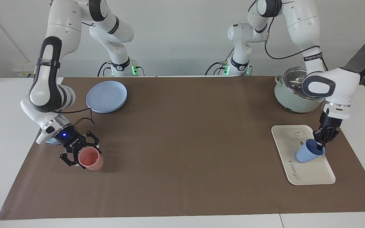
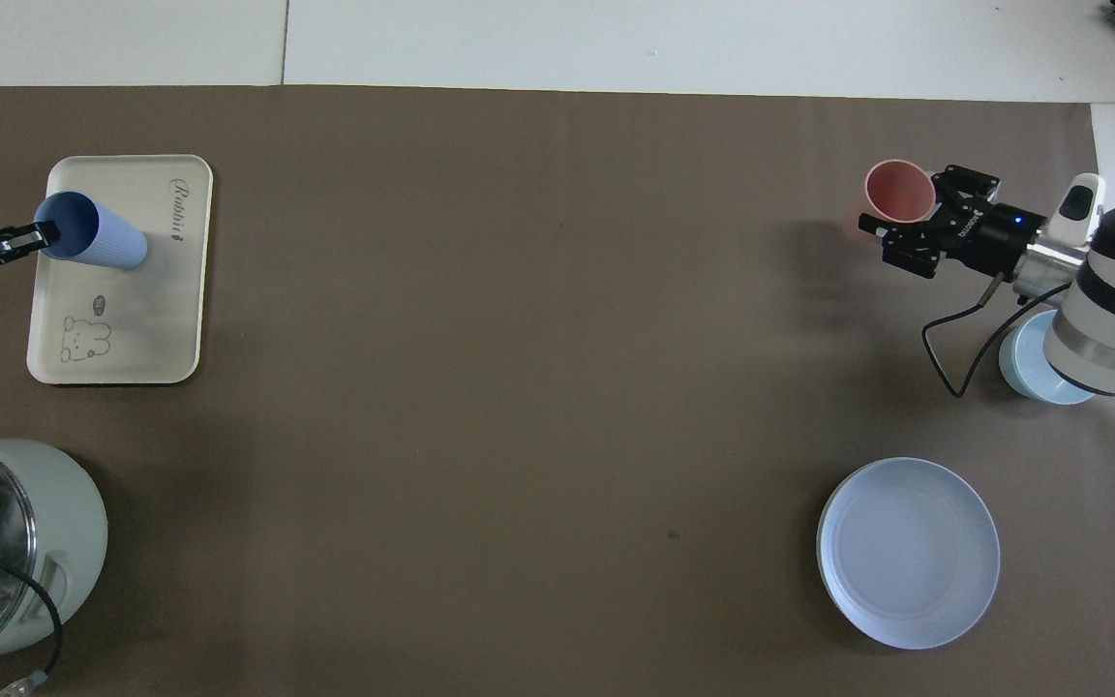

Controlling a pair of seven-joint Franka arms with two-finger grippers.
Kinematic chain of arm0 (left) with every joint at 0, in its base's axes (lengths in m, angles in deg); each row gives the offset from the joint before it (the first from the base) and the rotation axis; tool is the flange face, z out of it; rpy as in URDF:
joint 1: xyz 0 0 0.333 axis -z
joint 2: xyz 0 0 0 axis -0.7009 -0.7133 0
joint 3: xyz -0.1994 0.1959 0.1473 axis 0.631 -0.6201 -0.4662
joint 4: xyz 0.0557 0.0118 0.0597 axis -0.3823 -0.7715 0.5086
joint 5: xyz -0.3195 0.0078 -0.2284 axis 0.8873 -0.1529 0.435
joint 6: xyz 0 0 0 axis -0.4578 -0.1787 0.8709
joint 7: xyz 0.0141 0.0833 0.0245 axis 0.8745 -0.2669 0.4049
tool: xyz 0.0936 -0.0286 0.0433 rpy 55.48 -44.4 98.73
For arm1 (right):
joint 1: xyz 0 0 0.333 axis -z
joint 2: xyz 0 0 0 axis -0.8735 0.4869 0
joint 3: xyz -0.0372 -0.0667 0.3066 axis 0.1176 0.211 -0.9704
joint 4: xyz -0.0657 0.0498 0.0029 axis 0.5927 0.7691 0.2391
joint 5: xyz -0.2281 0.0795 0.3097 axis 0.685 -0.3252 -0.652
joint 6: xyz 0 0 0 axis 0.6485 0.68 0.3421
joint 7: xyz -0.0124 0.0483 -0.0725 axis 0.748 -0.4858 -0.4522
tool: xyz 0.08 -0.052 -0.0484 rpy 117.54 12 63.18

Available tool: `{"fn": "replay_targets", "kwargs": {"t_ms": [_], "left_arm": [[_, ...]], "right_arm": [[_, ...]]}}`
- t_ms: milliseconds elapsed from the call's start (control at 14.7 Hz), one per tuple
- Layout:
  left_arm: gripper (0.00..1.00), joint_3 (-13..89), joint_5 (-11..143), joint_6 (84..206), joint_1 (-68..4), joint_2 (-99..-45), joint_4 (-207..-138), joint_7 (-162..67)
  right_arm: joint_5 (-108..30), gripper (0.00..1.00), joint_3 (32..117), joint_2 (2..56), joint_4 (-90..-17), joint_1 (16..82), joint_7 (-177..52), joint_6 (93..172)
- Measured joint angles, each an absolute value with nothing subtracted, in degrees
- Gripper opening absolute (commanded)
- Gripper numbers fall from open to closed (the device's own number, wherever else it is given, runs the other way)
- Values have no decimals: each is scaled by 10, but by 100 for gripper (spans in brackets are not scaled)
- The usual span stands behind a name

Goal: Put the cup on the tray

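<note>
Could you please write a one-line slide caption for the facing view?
Left gripper holds the blue cup on the tray; right gripper sets the pink cup on the mat.

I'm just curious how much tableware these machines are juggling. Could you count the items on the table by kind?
Cups: 2 (blue cup, pink cup)
Plates: 1 (plate)
Bowls: 1 (bowl)
Trays: 1 (tray)
Pots: 1 (pot)
Total: 6
</note>
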State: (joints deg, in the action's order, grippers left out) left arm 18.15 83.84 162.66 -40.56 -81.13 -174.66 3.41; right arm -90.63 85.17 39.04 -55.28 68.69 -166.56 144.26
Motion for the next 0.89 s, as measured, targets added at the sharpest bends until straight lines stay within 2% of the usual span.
{"fn": "replay_targets", "kwargs": {"t_ms": [68,204,409,613,681,749,817,885], "left_arm": [[45,182,838,1627,-406,-811,-1747,36],[81,182,838,1628,-405,-811,-1746,43],[94,182,838,1629,-405,-811,-1742,49],[97,184,838,1619,-402,-811,-1725,49],[97,184,836,1607,-402,-811,-1717,49],[97,182,830,1591,-402,-811,-1709,49],[97,178,819,1573,-402,-811,-1700,46],[97,174,803,1551,-402,-811,-1690,37]], "right_arm": [[-918,0,852,393,-554,689,-1681,1439],[-954,0,850,395,-565,687,-1721,1438],[-966,0,847,395,-583,687,-1753,1438],[-967,0,847,395,-593,687,-1772,1438],[-967,9,847,395,-596,687,-1777,1438],[-967,30,847,395,-599,687,-1781,1438],[-967,46,847,395,-600,687,-1782,1438],[-967,93,847,395,-600,687,-1783,1438]]}}
